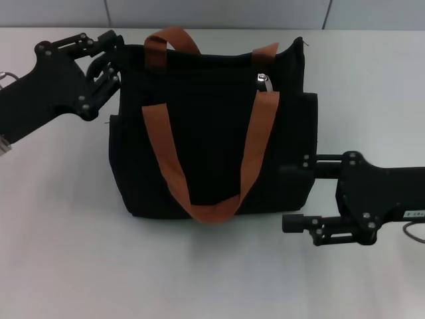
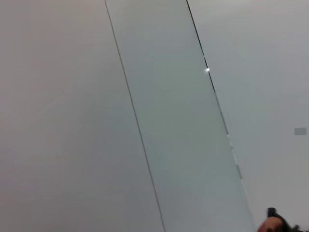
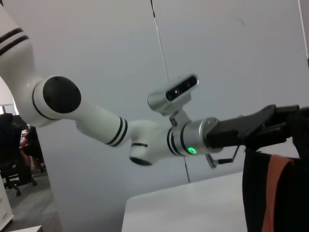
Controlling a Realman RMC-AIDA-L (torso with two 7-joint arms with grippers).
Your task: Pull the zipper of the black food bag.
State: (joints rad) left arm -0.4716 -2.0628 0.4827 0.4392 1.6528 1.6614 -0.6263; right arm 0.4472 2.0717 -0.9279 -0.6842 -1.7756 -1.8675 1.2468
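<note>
Bag (image 1: 212,153) sits on the bench (image 1: 66,252), zipper (image 1: 263,81) at its top. Left gripper (image 1: 109,66) touches its corner, jaws unclear. Right gripper (image 1: 295,196) is beside it, jaws open.

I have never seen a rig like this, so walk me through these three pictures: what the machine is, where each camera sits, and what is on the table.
This is a two-armed robot with jaws at each arm's end. The head camera looks down at a pale table. On it stands the black food bag with brown-orange strap handles; the small silver zipper sits on its top edge.

The left gripper is pressed against the bag's upper left corner. The right gripper has its jaws spread, one against the bag's right side.

The left wrist camera sees only wall panels. The right wrist camera looks across the table at the left arm reaching the bag. Nothing is lifted.
</note>
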